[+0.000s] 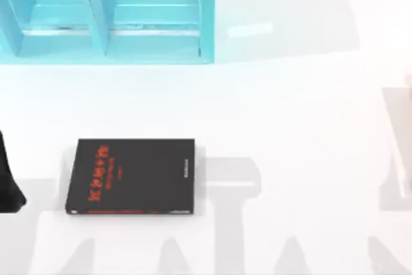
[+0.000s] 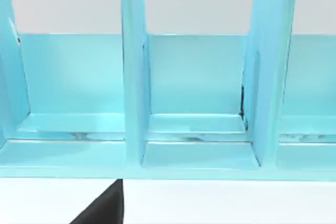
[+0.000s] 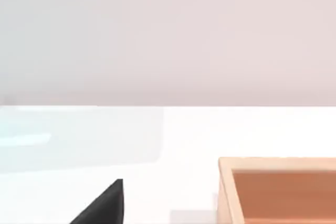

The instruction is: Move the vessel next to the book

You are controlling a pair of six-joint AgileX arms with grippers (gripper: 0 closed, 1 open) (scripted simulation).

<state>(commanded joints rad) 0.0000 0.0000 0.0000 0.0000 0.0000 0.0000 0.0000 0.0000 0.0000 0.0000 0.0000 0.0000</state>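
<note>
The book (image 1: 131,176) lies flat on the white table at the front left, black with red lettering on its cover and a thin red line along its near edge. The vessel is out of view. A dark part of my left arm (image 1: 8,181) sits at the table's far left edge, just left of the book and apart from it. A black tip of my left gripper (image 2: 102,208) pokes in at the edge of the left wrist view, facing the turquoise shelf. A black tip of my right gripper (image 3: 102,205) shows over the white table beside a wooden box.
A turquoise shelf (image 1: 106,14) with upright dividers (image 2: 134,77) stands at the back left. An open wooden box (image 3: 278,190) sits on the table close to the right gripper. A pale shape (image 1: 404,146) lies at the right edge. White tabletop stretches right of the book.
</note>
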